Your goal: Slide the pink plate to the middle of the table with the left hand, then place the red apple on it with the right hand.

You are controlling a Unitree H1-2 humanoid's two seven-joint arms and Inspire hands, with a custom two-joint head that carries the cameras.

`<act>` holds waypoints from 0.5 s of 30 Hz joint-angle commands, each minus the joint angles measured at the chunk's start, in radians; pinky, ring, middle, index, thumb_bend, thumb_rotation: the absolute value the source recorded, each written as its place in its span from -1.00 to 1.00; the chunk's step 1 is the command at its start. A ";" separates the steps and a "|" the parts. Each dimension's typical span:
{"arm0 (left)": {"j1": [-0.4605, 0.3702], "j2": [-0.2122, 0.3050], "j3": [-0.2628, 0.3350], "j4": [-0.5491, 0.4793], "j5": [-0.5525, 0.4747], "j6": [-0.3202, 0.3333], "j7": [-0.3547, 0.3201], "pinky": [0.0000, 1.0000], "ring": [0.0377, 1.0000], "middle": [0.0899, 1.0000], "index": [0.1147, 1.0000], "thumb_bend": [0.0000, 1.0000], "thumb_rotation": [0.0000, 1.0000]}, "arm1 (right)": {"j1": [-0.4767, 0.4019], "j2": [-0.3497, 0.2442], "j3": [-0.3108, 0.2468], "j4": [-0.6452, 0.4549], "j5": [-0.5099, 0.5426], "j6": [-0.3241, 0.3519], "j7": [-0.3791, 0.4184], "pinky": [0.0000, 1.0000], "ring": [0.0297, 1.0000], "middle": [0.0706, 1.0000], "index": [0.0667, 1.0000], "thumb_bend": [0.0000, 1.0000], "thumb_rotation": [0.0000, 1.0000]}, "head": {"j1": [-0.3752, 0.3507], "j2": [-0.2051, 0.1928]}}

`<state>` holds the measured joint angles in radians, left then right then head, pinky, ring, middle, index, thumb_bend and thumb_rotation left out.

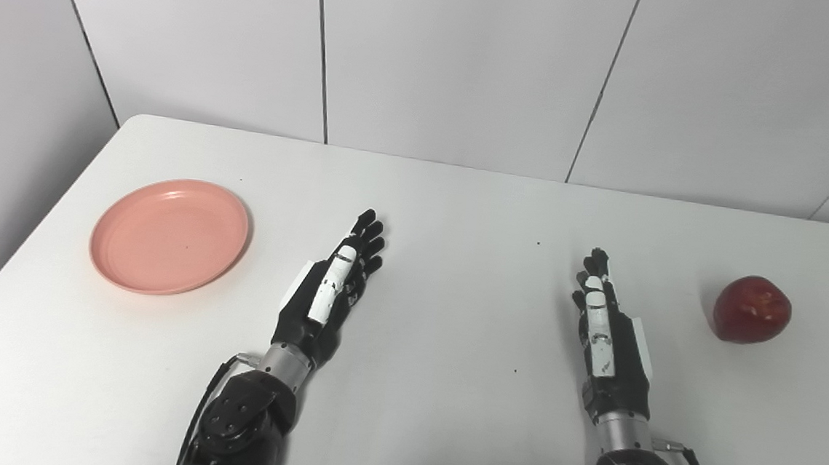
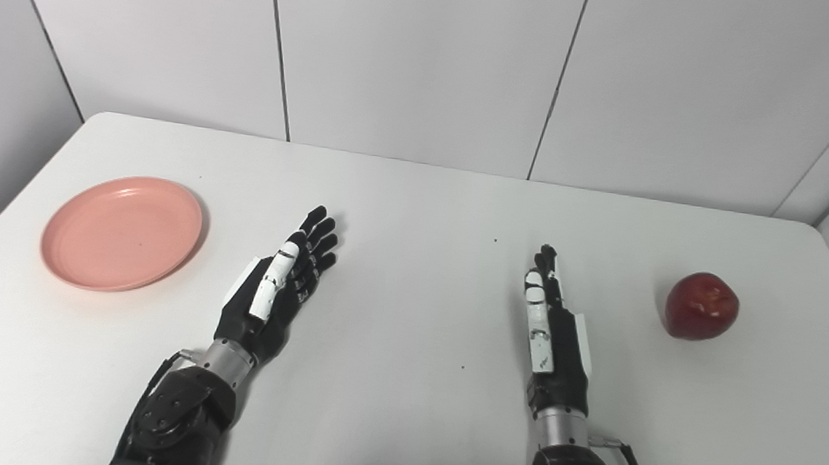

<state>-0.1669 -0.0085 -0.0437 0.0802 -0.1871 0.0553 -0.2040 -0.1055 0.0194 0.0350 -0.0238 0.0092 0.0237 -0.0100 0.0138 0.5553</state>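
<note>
Left hand (image 1: 326, 292), pink plate (image 1: 169, 236) leftward, apart

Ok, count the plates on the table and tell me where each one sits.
1. The pink plate lies flat at the table's left side, bare, apart from the left hand. Nothing stands where it could hide another.

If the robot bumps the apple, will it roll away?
Probably a little. The red apple is round and sits loose on the smooth white table, with nothing beside it. Its lumpy shape would likely make it wobble and stop soon. Its shiny skin may be slippery for the right hand.
</note>
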 commanded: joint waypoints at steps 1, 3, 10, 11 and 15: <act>0.012 0.003 -0.006 0.009 0.002 0.010 -0.002 1.00 1.00 1.00 1.00 -0.20 1.00 | -0.022 0.001 0.001 -0.027 0.002 -0.021 0.009 1.00 1.00 1.00 1.00 -0.58 1.00 | -0.001 0.000; 0.012 0.003 -0.005 0.009 0.000 0.009 -0.004 1.00 1.00 1.00 1.00 -0.20 1.00 | -0.021 0.001 0.001 -0.028 0.003 -0.021 0.009 1.00 1.00 1.00 1.00 -0.59 1.00 | -0.001 0.000; 0.011 0.002 -0.006 0.010 0.003 0.010 -0.002 1.00 1.00 1.00 1.00 -0.21 1.00 | -0.022 0.000 0.001 -0.024 0.008 -0.030 0.013 1.00 1.00 1.00 1.00 -0.61 1.00 | 0.008 -0.006; 0.011 0.002 -0.007 0.010 0.004 0.010 -0.001 1.00 1.00 1.00 1.00 -0.21 1.00 | -0.022 0.000 0.001 -0.023 0.008 -0.031 0.013 1.00 1.00 1.00 1.00 -0.61 1.00 | 0.008 -0.006; 0.011 -0.001 -0.012 0.021 0.011 -0.005 -0.002 1.00 1.00 1.00 1.00 -0.19 1.00 | -0.018 -0.003 -0.004 -0.024 0.023 -0.031 0.018 1.00 1.00 1.00 1.00 -0.63 1.00 | 0.040 -0.021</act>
<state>-0.1670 -0.0083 -0.0469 0.0814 -0.1842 0.0521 -0.2040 -0.1054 0.0191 0.0337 -0.0237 0.0228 0.0237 -0.0084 0.0537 0.5338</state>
